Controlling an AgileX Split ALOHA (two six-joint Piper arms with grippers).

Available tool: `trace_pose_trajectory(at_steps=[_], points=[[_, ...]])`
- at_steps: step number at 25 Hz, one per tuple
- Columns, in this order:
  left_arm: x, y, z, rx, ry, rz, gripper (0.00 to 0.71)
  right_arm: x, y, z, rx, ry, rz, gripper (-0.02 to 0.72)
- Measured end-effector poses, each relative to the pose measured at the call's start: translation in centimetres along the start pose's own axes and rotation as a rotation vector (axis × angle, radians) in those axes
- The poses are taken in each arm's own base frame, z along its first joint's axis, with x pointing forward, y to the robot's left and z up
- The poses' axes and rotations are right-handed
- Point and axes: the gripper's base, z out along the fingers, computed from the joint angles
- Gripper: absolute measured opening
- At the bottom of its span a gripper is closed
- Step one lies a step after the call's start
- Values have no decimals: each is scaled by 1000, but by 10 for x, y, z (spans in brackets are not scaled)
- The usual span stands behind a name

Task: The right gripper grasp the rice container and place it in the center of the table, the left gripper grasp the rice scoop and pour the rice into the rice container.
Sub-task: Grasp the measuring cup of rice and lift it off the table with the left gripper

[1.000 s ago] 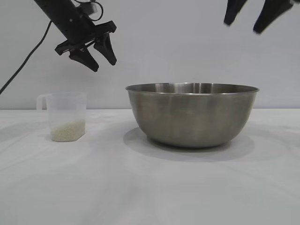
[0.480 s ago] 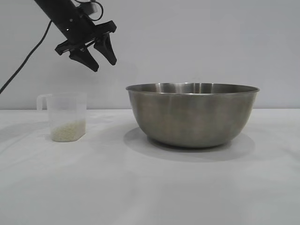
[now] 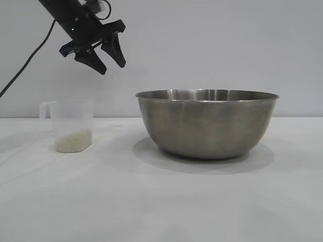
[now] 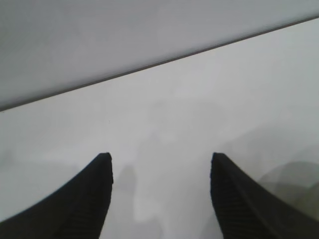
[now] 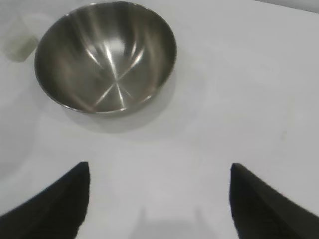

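Note:
The rice container [image 3: 207,123], a large steel bowl, stands empty on the white table [image 3: 161,201] near its middle; it also shows in the right wrist view [image 5: 105,56]. The rice scoop [image 3: 72,125], a translucent cup with a handle, stands upright to the left with the rice [image 3: 73,140] at its bottom; it shows faintly in the right wrist view [image 5: 20,45]. My left gripper [image 3: 111,66] hangs open and empty above and to the right of the scoop; its wrist view [image 4: 160,158] shows bare table. My right gripper [image 5: 159,167] is open and empty, high above the table, out of the exterior view.
A plain grey wall [image 3: 212,45] stands behind the table. The left arm's black cable [image 3: 25,65] trails down at the far left.
My right gripper has risen out of the top of the exterior view. My left gripper has lifted very slightly. The bowl and scoop have not moved.

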Motion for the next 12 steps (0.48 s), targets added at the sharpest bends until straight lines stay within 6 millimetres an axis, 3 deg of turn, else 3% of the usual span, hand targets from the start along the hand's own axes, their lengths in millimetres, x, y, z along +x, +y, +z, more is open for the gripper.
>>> trace_pose_trajectory(at_steps=[6, 7, 12], points=[[-1, -1, -1, 2, -2, 2, 379, 55, 6, -13, 98, -122, -5, 627], [-1, -1, -1, 2, -2, 2, 379, 62, 7, -15, 117, -149, -6, 584], [-1, -1, -1, 6, 5, 2, 379, 83, 9, -17, 139, -191, 43, 580]])
